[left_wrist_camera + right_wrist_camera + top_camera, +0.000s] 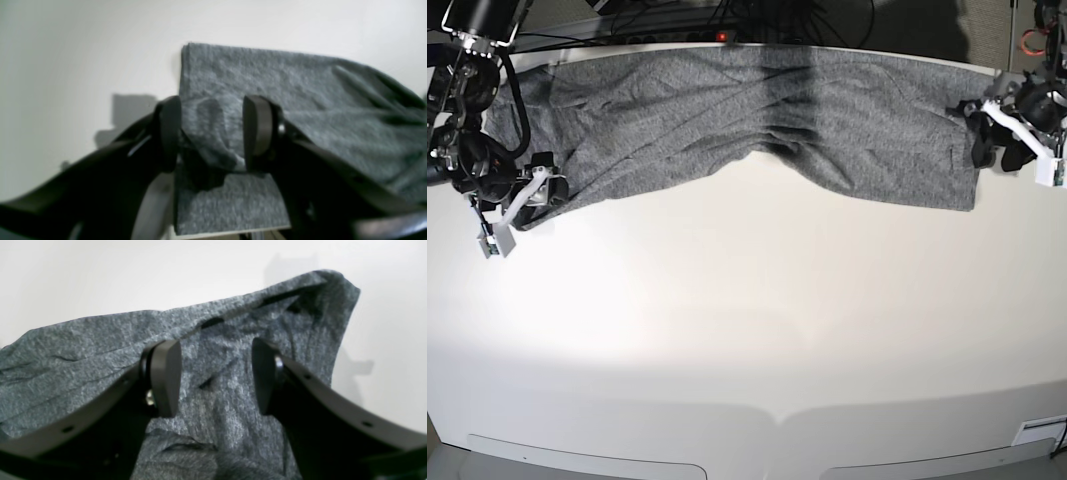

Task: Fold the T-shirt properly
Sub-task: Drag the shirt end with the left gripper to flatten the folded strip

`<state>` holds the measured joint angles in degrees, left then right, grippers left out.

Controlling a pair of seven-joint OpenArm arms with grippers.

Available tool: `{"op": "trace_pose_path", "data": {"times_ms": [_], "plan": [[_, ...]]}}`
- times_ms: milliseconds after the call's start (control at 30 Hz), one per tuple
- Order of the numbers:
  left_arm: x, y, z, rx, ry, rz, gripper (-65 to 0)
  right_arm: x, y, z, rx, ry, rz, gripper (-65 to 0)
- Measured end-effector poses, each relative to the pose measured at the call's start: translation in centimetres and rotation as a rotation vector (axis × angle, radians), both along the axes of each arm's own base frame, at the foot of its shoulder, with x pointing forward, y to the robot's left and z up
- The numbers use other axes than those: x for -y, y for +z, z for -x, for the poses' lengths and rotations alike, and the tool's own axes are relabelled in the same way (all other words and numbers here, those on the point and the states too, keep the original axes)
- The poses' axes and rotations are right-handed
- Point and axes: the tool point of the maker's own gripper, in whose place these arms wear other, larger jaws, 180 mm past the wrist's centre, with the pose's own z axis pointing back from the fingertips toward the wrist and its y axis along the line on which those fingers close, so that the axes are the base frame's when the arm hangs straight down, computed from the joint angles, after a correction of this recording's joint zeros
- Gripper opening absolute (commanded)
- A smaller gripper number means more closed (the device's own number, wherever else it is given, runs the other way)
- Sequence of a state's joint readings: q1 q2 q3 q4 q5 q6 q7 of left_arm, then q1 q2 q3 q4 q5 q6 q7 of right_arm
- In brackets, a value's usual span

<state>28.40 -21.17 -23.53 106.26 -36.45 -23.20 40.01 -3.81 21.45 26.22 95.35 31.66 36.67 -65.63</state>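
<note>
The heather-grey T-shirt [757,110] lies spread in a long band along the table's far edge, with its near edge sagging in a rumpled curve at the middle. At the cloth's right end, my left gripper [990,152] stands open. In the left wrist view its pads [258,133] straddle a raised fold of the shirt [267,73] without pinching it. At the left end, my right gripper [545,185] is open too. The right wrist view shows that gripper [215,376] with wrinkled cloth [100,340] under and between the fingers.
The white table [747,320] stretches wide in front of the shirt, down to its near edge. Dark cables [757,20] and a small red light [723,37] sit just behind the far edge. The table's edge [227,231] shows behind the left gripper.
</note>
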Motion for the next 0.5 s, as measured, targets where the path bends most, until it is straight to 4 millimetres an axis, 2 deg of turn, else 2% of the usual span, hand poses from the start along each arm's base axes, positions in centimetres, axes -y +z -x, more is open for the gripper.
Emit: {"op": "trace_pose_path", "data": {"times_ms": [233,367,500], "plan": [[-1.7,-3.6,1.4,-0.103,0.044,0.13,-36.7,0.0,-0.1,0.2,-0.01,0.001,0.002,-31.2],[-1.3,-4.6,1.6,-0.106,0.038,0.227,-36.7,0.0,-0.1,0.2,-0.011,0.001,0.002,-31.2],[-1.9,-5.7,1.7,-0.129,0.063,0.246,-36.7,0.0,-0.1,0.2,-0.01,0.001,0.002,-31.2]]}}
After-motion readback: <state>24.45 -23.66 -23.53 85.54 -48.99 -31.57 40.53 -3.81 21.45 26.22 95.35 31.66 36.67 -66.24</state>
